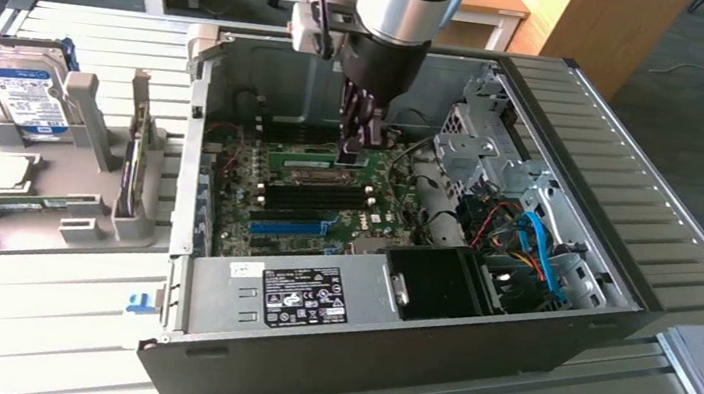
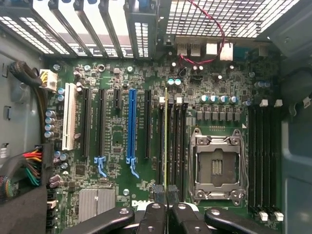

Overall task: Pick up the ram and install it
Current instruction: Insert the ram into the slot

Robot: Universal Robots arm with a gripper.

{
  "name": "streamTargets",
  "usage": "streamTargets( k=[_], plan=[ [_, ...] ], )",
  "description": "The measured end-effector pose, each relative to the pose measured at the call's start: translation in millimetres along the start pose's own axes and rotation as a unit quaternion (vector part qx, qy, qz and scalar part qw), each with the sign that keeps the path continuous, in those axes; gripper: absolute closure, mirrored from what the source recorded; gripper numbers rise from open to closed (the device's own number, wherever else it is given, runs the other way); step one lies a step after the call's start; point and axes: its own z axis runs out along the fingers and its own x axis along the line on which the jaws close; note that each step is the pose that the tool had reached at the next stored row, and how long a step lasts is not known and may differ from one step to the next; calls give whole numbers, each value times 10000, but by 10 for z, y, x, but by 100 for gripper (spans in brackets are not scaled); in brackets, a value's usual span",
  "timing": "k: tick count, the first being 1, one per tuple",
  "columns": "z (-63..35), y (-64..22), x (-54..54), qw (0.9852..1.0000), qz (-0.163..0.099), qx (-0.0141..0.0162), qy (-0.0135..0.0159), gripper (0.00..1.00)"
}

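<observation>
The ram [image 2: 165, 141] shows edge-on as a thin yellow-green strip standing above a black memory slot beside the CPU socket [image 2: 217, 168]. My gripper [image 2: 165, 192] is shut on the ram's top edge, one black fingertip on each side. In the exterior view the gripper [image 1: 355, 149] reaches straight down into the open computer case [image 1: 579, 316]. There the ram [image 1: 307, 159] is a green strip held in the fingertips, still above the motherboard. It is not yet seated in the slot.
Case walls surround the arm closely. A power supply [image 1: 313, 293], blue cables [image 1: 537, 245] and a drive cage [image 1: 487, 143] sit inside the case. At the exterior view's left, a grey holder [image 1: 81, 214] carries a hard drive [image 1: 26, 97] and a thin upright board [image 1: 134, 145].
</observation>
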Motion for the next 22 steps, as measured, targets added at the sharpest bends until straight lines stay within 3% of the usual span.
streamTargets(
  k=[22],
  plan=[
    [278, -19, 8, 10000, 0, 0, 0, 88]
  ],
)
